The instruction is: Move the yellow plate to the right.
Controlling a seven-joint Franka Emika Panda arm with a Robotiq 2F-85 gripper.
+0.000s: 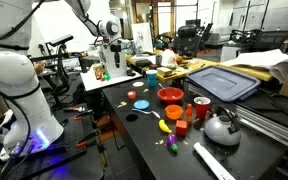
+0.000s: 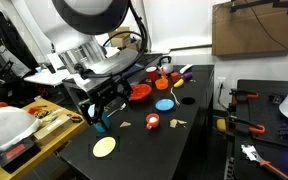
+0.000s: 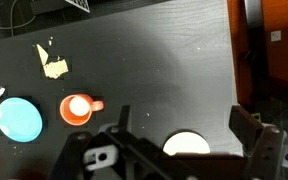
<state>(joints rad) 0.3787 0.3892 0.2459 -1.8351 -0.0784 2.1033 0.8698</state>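
Yellow plate (image 3: 187, 143) lies flat on black table (image 3: 164, 60), below gripper (image 3: 181, 132); orange cup (image 3: 77, 109) and blue plate (image 3: 19, 119) beside it, apart; yellow scrap (image 3: 52, 65) farther; fingers spread wide, holding nothing.

We record a black table (image 2: 198, 95). Lying directly on it are a pale yellow plate (image 2: 104, 146), a blue plate (image 2: 164, 104), an orange cup (image 2: 153, 122) between those two, a red bowl (image 2: 141, 92) and torn paper scraps (image 2: 177, 123). A silver kettle (image 1: 221, 127) stands upright on it.
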